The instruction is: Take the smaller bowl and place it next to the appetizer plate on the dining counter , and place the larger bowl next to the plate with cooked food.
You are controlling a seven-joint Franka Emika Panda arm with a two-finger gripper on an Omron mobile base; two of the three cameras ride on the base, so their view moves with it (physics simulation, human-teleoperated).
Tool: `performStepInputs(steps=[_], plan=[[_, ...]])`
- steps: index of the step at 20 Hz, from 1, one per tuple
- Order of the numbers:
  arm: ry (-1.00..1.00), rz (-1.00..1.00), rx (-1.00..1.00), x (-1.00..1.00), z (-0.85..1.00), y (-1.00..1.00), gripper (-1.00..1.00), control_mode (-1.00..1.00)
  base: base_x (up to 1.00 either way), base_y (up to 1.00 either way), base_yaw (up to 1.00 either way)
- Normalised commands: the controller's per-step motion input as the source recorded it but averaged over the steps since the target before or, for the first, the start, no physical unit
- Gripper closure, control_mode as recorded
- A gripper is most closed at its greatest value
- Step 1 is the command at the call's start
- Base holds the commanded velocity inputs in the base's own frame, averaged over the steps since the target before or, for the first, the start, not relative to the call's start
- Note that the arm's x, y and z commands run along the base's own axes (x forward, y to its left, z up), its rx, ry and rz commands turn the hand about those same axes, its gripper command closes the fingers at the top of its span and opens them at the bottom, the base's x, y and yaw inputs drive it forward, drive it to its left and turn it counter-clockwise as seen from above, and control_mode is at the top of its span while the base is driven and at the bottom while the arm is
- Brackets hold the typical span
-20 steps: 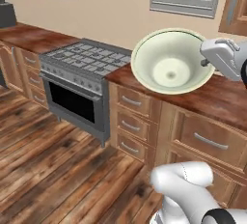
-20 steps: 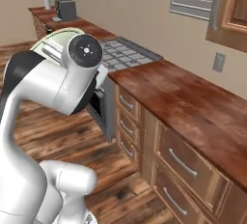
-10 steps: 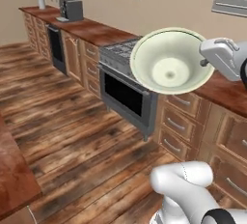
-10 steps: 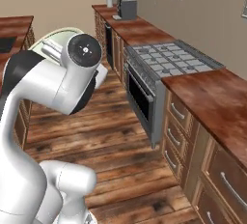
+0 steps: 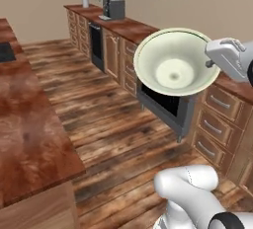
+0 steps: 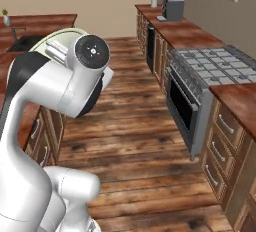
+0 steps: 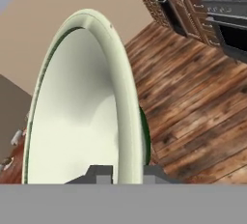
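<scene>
My gripper is shut on the rim of the larger bowl, a big deep bowl, cream pale-green inside. The bowl hangs in the air, tipped on its side with its hollow facing the left base camera. From the hand camera its rim runs up between the two dark fingertips, the gripper clamped across it. Behind the arm, a strip of the larger bowl shows. The dining counter, a wide glossy reddish-brown top, lies at the left. The smaller bowl, the appetizer plate and the plate with cooked food are out of view.
A wall counter over drawers runs along the right, with a stove and oven set into it and a coffee machine further back. Open wooden floor lies between it and the big top, which holds a dark sink.
The whole scene has swung as the base turned and the cameras moved with it: the stove slid to the right and the big top came in at the left. The bowl stayed in the grip.
</scene>
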Motion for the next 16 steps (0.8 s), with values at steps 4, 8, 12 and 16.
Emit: performStepInputs(steps=[4,8,12,16], plan=[[0.00,0.00,0.00,0.00,0.00,0.00,1.00,1.00,-0.03,1.00,0.21],[0.00,0.00,0.00,0.00,0.00,0.00,1.00,1.00,-0.18,1.00,0.11],[0.00,0.00,0.00,0.00,0.00,0.00,1.00,1.00,-0.26,1.00,0.01],[0.00,0.00,0.00,0.00,0.00,0.00,1.00,1.00,-0.12,1.00,0.00]])
